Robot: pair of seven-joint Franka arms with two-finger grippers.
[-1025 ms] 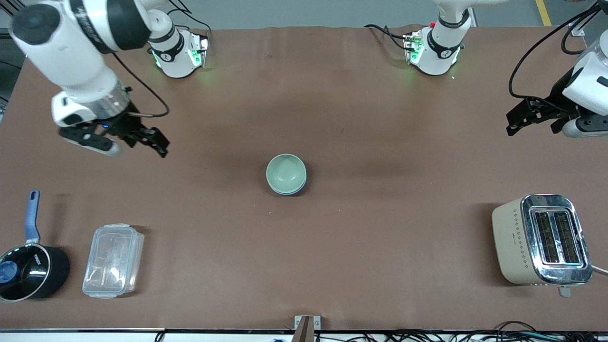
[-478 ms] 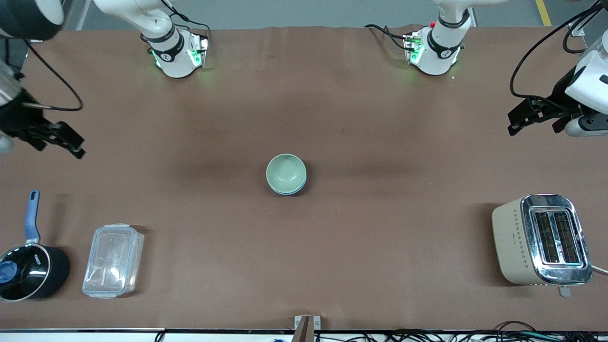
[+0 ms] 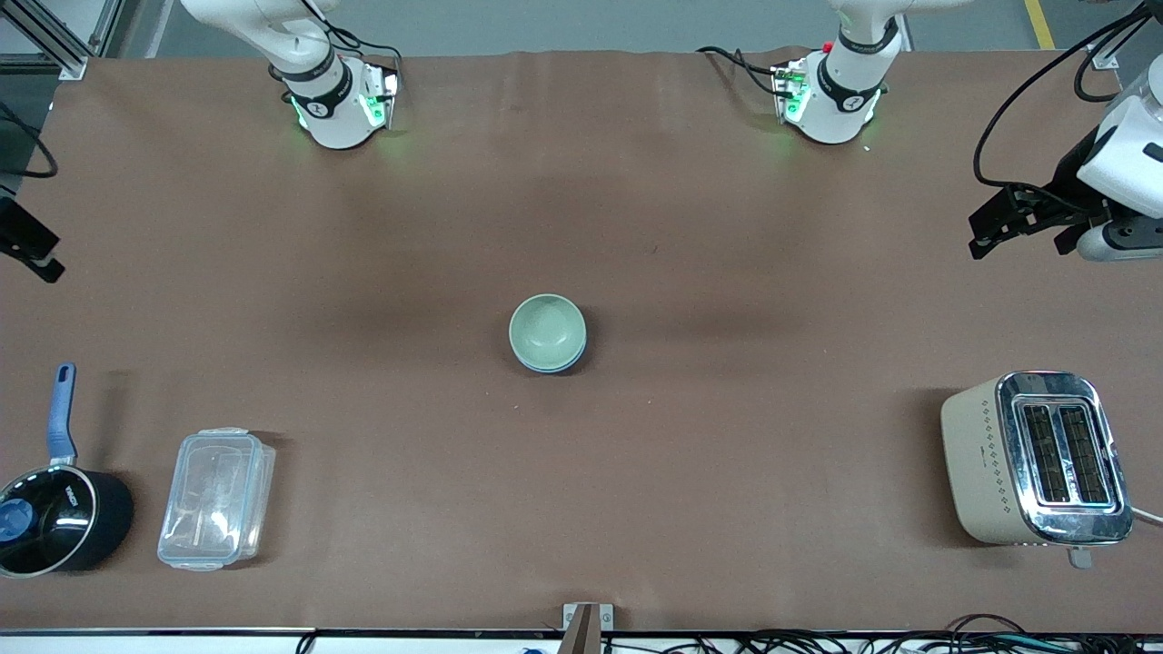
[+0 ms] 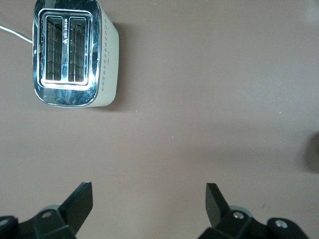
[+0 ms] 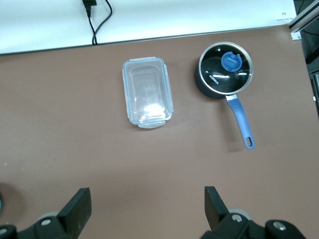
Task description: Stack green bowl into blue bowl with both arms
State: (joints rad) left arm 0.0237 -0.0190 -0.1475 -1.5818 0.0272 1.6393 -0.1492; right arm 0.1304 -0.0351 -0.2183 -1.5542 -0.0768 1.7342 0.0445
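Note:
The pale mint-green bowl (image 3: pixel 546 331) sits nested inside the blue bowl (image 3: pixel 577 354) at the middle of the table; only a thin blue edge shows under it. My left gripper (image 3: pixel 979 238) hangs open and empty over the left arm's end of the table, well away from the bowls. Its open jaws show in the left wrist view (image 4: pixel 148 204). My right gripper (image 3: pixel 41 262) is at the edge of the front view, over the right arm's end of the table. It is open and empty in the right wrist view (image 5: pixel 147 206).
A beige and chrome toaster (image 3: pixel 1031 459) stands near the front camera at the left arm's end, also in the left wrist view (image 4: pixel 75 52). A clear plastic container (image 3: pixel 216 498) and a black pot with a blue handle (image 3: pixel 54 518) stand at the right arm's end.
My right arm has swung away from the bowls toward its end of the table, almost out of the front view. The left arm and the bowls have stayed put.

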